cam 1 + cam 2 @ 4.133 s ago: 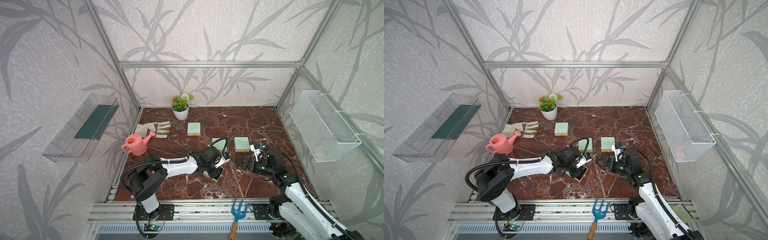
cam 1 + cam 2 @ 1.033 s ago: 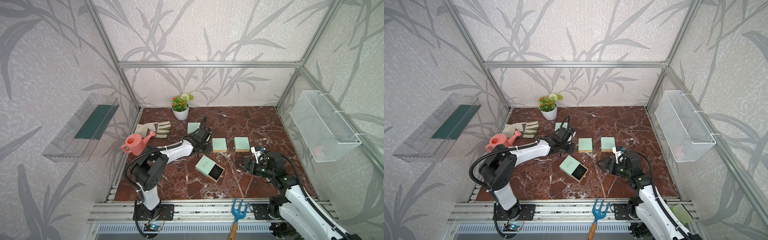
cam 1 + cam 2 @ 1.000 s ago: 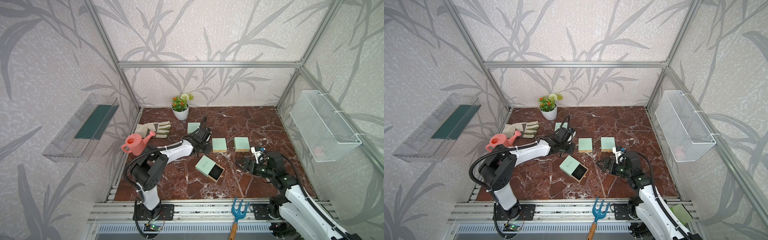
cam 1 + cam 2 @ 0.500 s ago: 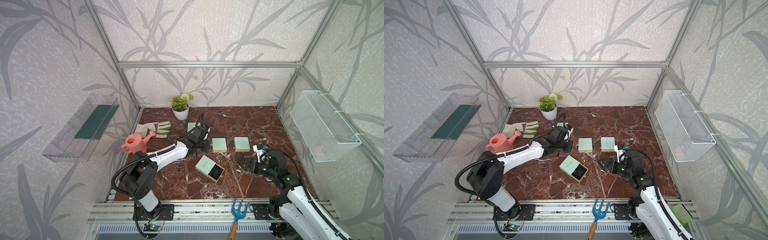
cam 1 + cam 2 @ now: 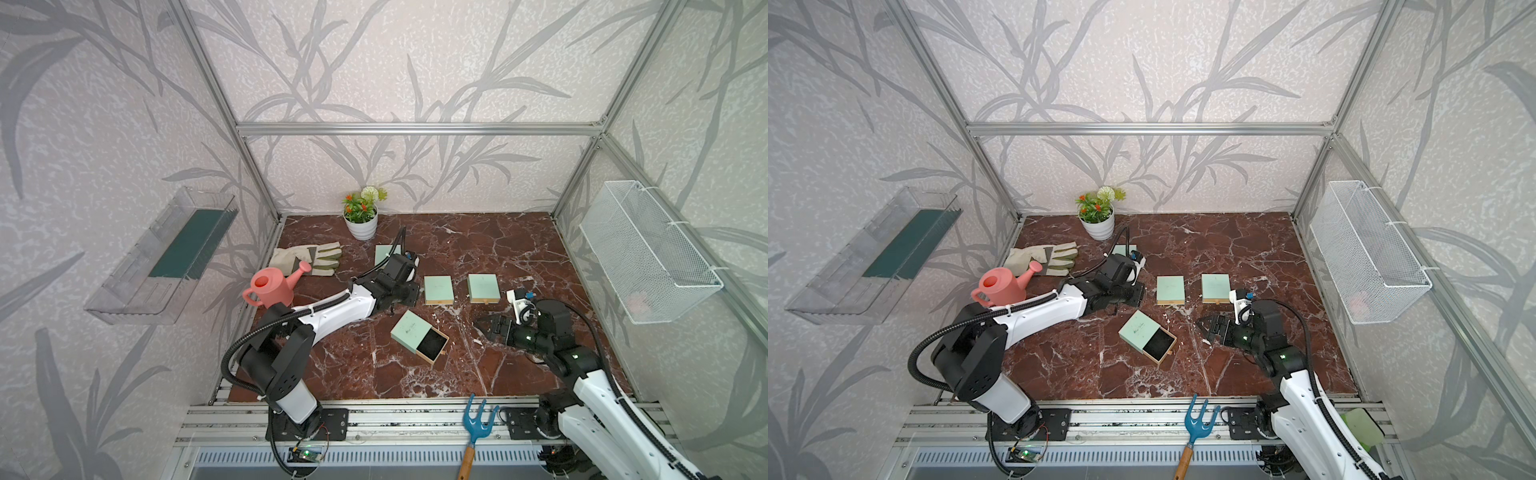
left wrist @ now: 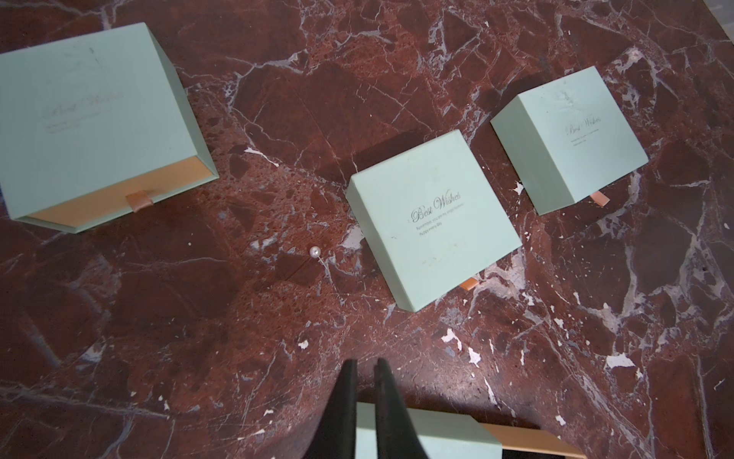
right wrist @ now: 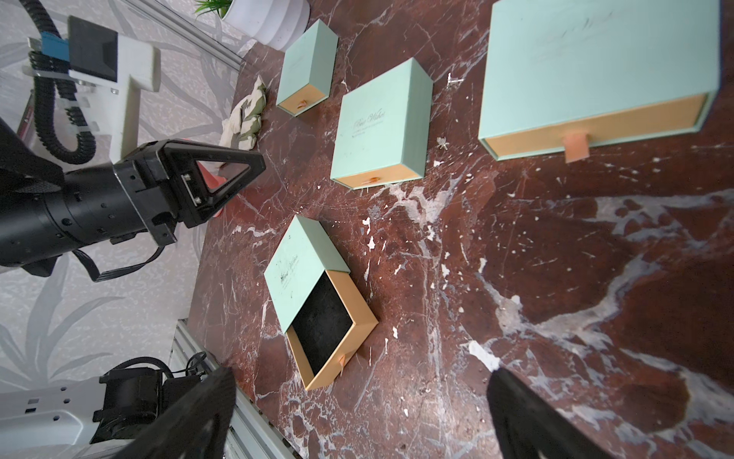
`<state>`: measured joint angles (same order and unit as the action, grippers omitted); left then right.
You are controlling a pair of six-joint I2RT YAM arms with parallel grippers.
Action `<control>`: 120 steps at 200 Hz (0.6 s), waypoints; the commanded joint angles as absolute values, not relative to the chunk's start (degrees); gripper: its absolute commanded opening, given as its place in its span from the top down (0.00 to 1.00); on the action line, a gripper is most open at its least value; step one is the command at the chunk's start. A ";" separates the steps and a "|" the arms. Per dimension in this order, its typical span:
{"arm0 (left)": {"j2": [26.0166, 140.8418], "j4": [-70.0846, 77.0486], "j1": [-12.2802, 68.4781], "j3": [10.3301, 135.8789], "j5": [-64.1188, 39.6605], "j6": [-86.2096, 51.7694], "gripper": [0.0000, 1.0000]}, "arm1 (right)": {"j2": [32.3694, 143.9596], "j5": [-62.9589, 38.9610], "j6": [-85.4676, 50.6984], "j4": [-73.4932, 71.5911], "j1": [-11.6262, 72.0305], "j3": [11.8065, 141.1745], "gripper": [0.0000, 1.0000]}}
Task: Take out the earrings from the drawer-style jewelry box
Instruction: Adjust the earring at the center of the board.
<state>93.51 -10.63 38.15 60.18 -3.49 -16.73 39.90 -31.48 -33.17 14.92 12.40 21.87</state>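
A blue hand rake [image 5: 478, 419] lies on the front rail. On the counter [image 5: 519, 249] behind it, the jewelry box [image 5: 409, 330] has its black-lined drawer [image 5: 432, 344] pulled out. Beside it, the right fingers [image 7: 198, 413] are spread wide. Farther back, the left fingers [image 6: 347, 381] hover, slightly parted and holding nothing. A pearl earring [image 6: 315, 251] lies on the counter between two closed boxes [image 6: 433, 218], touching neither.

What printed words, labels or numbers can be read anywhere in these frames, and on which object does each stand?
"Best Wishes": script on the lid of the middle mint-green square cardboard box; the two small lines beneath are too blurred to read.
"Best Wishes": lid of the neighbouring mint-green box; small print unreadable.
Faint script on the open drawer-style box's sleeve: too small to read.
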 commanded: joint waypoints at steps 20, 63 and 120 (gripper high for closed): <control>92.11 -10.48 37.75 60.64 -2.98 -17.80 0.84 | 41.02 -31.46 -33.22 13.90 12.26 24.35 0.01; 92.46 -10.43 37.71 60.82 -3.40 -17.93 0.83 | 41.72 -31.03 -32.37 14.01 12.31 24.69 0.01; 92.90 -10.16 37.62 61.24 -4.39 -17.98 0.83 | 42.32 -30.94 -32.23 13.76 12.28 24.80 0.01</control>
